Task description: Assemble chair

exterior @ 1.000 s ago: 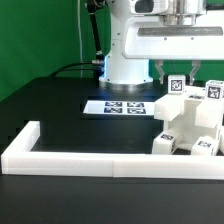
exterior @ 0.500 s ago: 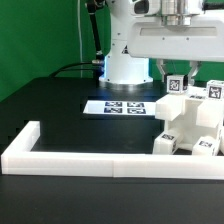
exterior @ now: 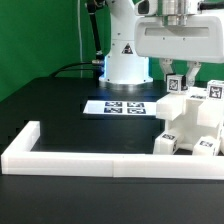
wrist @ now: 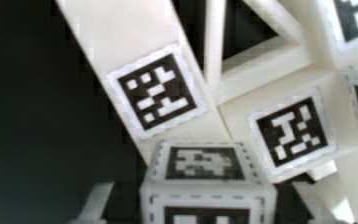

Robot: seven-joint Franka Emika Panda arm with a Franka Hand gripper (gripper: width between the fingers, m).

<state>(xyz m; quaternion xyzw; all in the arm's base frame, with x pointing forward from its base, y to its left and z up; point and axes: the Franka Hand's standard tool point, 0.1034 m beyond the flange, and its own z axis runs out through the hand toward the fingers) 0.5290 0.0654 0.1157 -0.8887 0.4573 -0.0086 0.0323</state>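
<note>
Gripper (exterior: 177, 70) is clamped onto a tagged part atop the chair (exterior: 190, 125), at ext. view's right by the border wall (exterior: 70, 160). Part's being seated, prob.; alignment needed before release.

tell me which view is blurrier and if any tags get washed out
Wrist view: soft and out of focus this close, the chair filling the middle and right of the picture; its tags blur at the edges, yet their patterns stay visible. Exterior view: sharper and evenly lit, the marker board tags crisp against the black table; the white border wall is bright but not washed out.
</note>
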